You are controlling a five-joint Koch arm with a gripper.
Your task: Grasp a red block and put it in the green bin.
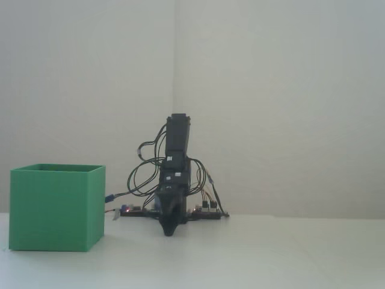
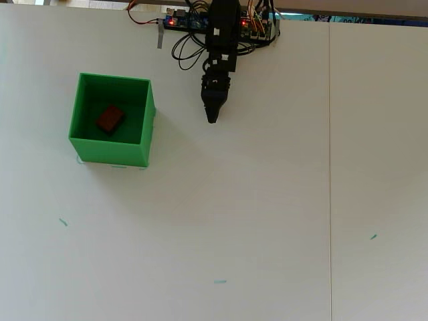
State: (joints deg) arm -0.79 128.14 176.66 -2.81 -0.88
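— Can you read any writing from where you sit?

— No, I find nothing legible in either view. The green bin [image 2: 144, 131] has plain walls with no label, and the red block [image 2: 110, 118] inside it shows no mark.

— What about the arm?

— The boards [image 2: 189, 21] at its base show small lit spots, but any print there is too small for me to read. The white table [image 2: 267, 200] carries only a few tiny green tape marks, not characters.

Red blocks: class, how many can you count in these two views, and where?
1. The red block lies inside the green bin, seen from overhead; the fixed view's bin wall hides it.
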